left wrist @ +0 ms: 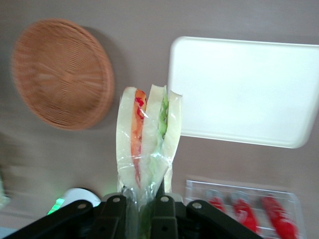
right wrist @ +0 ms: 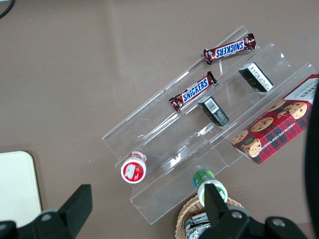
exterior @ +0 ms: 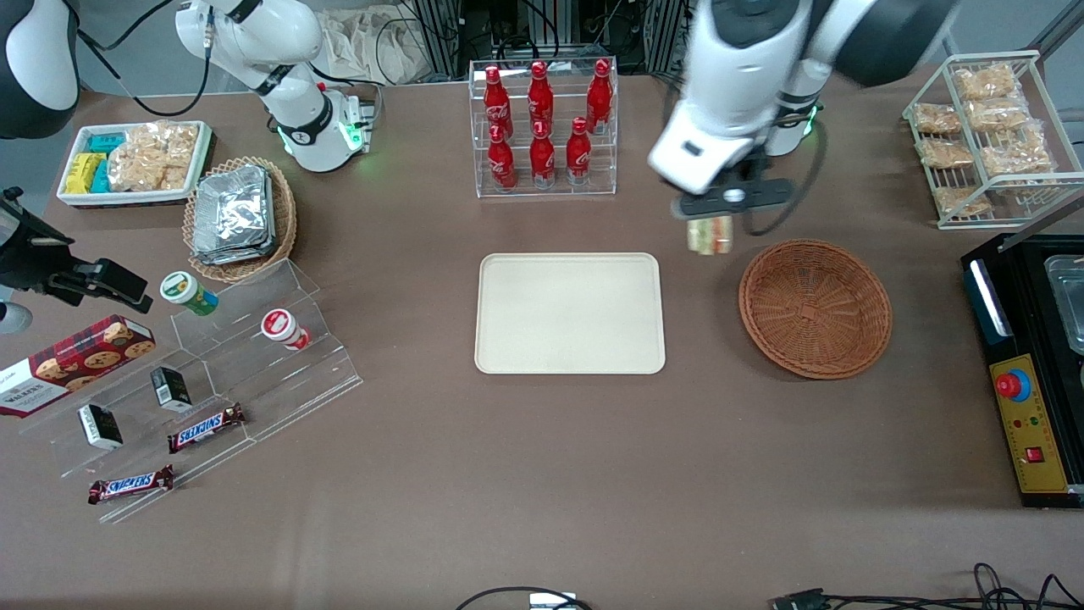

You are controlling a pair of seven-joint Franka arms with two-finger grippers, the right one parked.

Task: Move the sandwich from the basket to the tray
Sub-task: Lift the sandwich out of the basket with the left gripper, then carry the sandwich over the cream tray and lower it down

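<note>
My left gripper [exterior: 710,219] is shut on the sandwich [exterior: 710,235], a plastic-wrapped wedge of white bread with green and orange-red filling. It holds the sandwich in the air above the table, between the tray and the basket and farther from the front camera than both. The left wrist view shows the sandwich [left wrist: 148,137] clamped between the black fingers [left wrist: 113,214] of my gripper [left wrist: 140,211]. The round reddish-brown wicker basket [exterior: 815,307] is empty; it also shows in the left wrist view [left wrist: 61,72]. The cream-beige tray [exterior: 569,313] lies flat and bare, and also shows in the left wrist view [left wrist: 244,89].
A clear rack of red cola bottles [exterior: 542,127] stands beside the gripper, farther from the front camera than the tray. A wire rack of snack packets [exterior: 987,135] and a black machine [exterior: 1029,364] stand at the working arm's end. Clear display steps [exterior: 212,381] lie toward the parked arm's end.
</note>
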